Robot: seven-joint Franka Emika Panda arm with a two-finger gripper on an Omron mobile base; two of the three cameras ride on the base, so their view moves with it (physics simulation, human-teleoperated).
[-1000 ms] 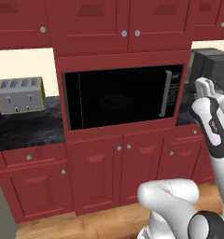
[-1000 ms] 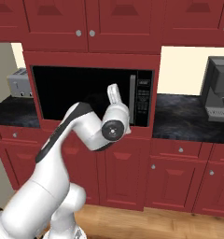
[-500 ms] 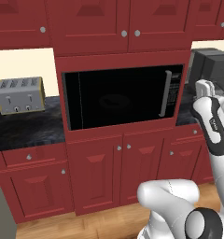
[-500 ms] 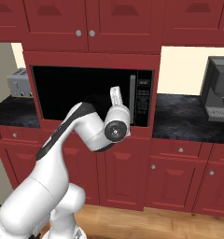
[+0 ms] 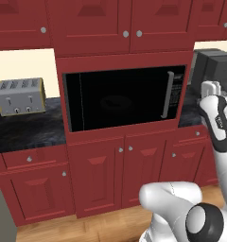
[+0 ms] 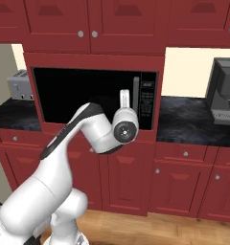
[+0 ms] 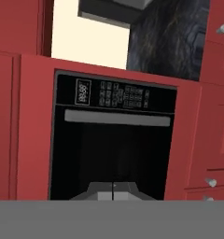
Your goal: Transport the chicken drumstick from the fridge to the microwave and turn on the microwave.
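Since the earlier frame the gripper (image 7: 113,190) — jaws pressed together, empty — has edged slightly toward the microwave (image 5: 125,97). Door closed: dark glass, grey handle (image 6: 136,98), built in between red cabinets (image 5: 110,175).

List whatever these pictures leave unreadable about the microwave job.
- Microwave interior: dark glass in both base views; whether the drumstick lies inside cannot be told.
- Button panel: the hand view shows it rolled sideways, its markings too small to read.
- Coffee machine: cropped by the right base view's edge.
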